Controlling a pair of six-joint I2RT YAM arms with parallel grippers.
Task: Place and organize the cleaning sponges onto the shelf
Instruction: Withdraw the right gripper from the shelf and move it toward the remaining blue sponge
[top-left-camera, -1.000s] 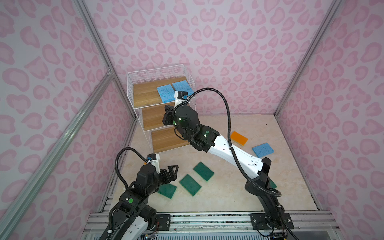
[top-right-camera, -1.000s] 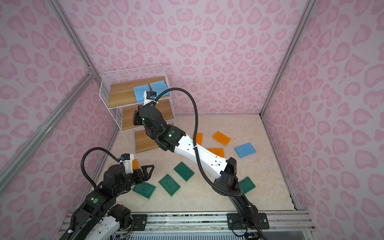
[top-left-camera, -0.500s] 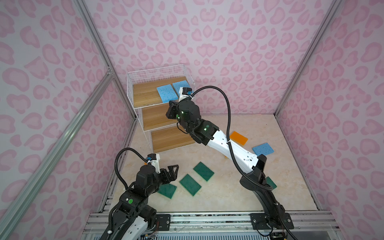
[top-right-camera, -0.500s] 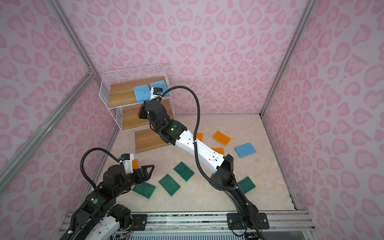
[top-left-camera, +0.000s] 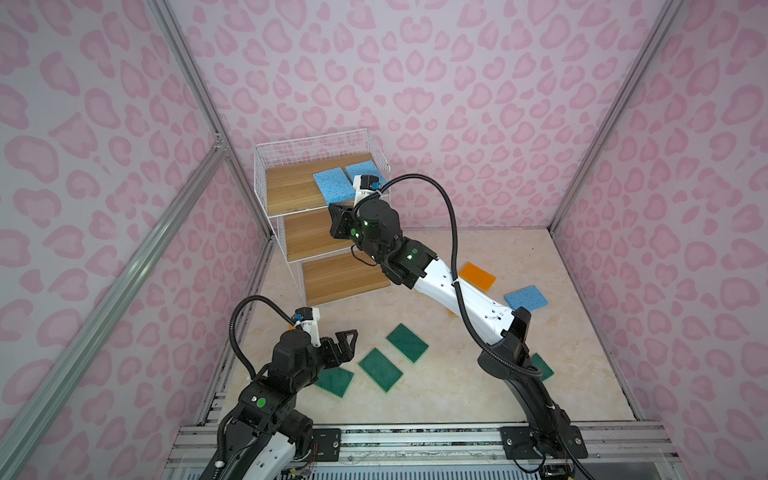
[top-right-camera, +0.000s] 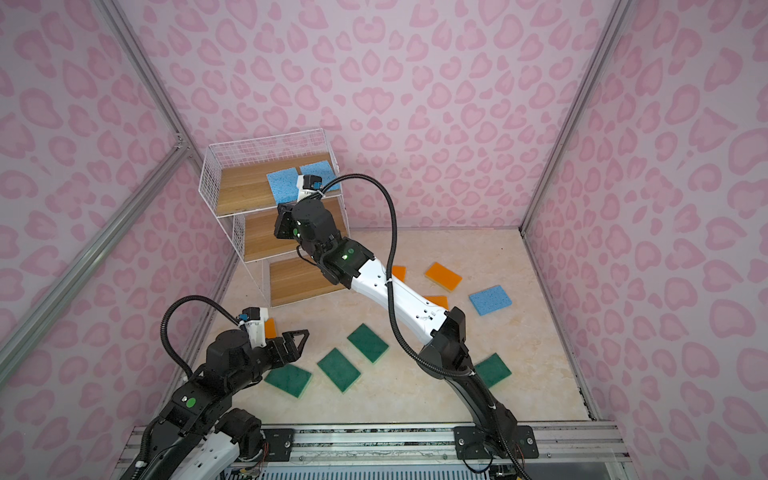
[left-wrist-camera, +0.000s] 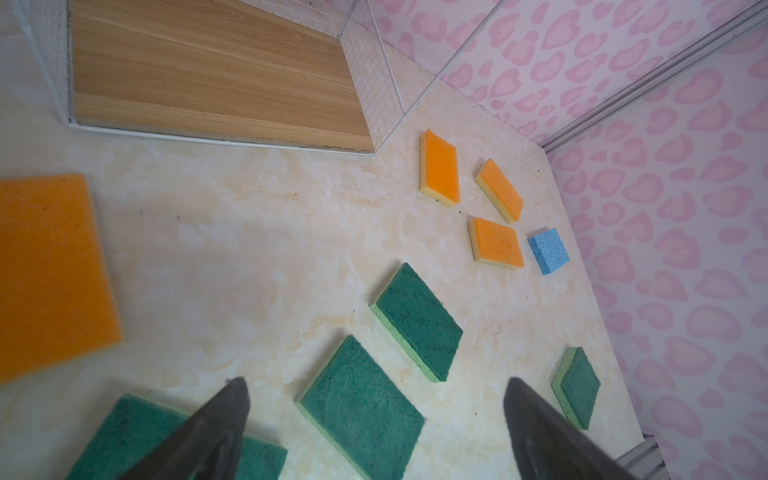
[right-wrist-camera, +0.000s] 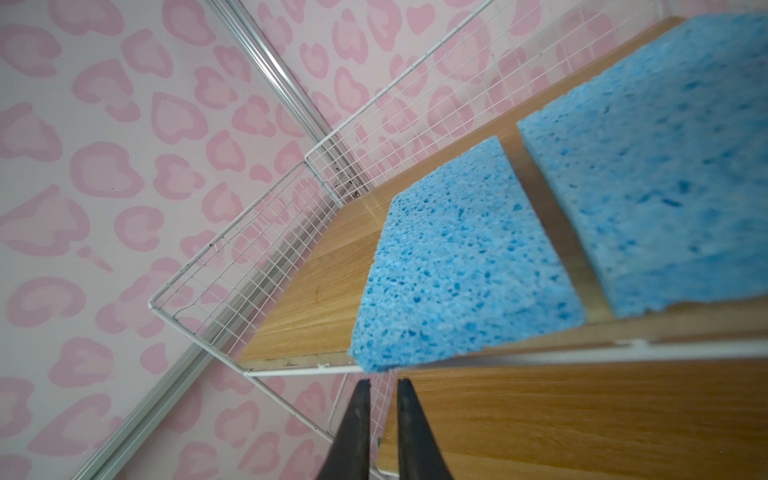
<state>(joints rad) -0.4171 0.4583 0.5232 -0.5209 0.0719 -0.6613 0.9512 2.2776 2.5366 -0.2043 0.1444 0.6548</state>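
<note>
The shelf is a white wire rack with three wooden boards at the back left. Two blue sponges lie on its top board; one corner overhangs the front edge. My right gripper sits just under that corner, jaws slightly apart, holding nothing. Several green sponges, orange sponges and one blue sponge lie on the floor. My left gripper hovers open above a green sponge.
An orange sponge lies beside my left wrist near the shelf's bottom board. Pink patterned walls with metal rails close in the cell. My right arm stretches across the floor over the orange sponges.
My right wrist has moved closer to the top board's front edge, and its jaws have parted a little. The left arm has not moved.
</note>
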